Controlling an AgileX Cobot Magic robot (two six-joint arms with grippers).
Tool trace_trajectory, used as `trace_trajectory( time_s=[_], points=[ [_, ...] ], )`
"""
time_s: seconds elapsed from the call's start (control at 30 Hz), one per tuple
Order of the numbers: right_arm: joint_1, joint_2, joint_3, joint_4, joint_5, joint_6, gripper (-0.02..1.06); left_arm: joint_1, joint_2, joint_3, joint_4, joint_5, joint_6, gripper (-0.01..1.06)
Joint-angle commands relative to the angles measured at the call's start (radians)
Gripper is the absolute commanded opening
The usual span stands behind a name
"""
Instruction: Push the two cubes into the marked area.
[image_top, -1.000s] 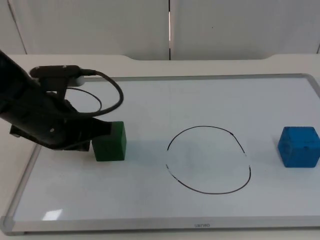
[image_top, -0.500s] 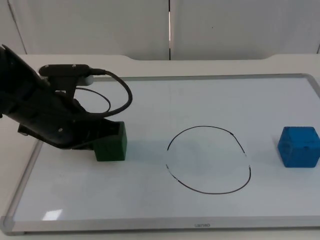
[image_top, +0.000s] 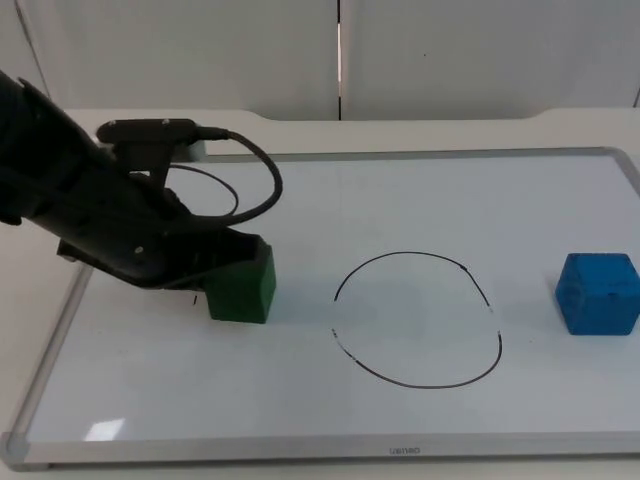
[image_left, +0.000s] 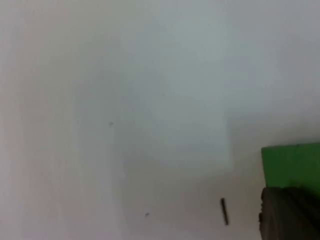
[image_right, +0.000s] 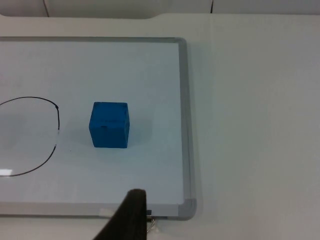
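Left end effector (image_top: 235, 272) against green cube (image_top: 243, 288) – finger state unclear; blue cube (image_top: 598, 292) outside drawn circle (image_top: 417, 318).

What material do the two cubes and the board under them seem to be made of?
Green cube: probably foam or soft plastic, matte, with no glare. Blue cube: likely foam, matte, with a slightly rough, mottled face. Board: a glossy white whiteboard surface, showing a light reflection, in a grey frame that looks like metal or plastic.

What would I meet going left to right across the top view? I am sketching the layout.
Left pincer against the green cube → drawn ring → blue cube, all on the whiteboard.
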Motion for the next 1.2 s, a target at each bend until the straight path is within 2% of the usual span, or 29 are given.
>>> trace_trajectory(
  time_s=[0.0, 0.27, 0.9, 1.17],
  points=[
    [-0.004, -0.004, 0.002, 0.006, -0.006, -0.009, 1.05, -0.015, 0.003, -0.010, -0.015, -0.001, -0.009, 0.00],
    [-0.004, -0.004, 0.002, 0.006, -0.006, -0.009, 1.05, -0.020, 0.003, -0.010, -0.011, 0.005, -0.009, 0.00],
    [-0.004, -0.004, 0.002, 0.006, -0.006, -0.009, 1.05, -0.024, 0.003, -0.010, -0.039, 0.086, -0.009, 0.00],
    [-0.004, -0.004, 0.002, 0.006, -0.006, -0.009, 1.05, -0.075, 0.003, -0.010, -0.044, 0.040, -0.009, 0.00]
  ],
)
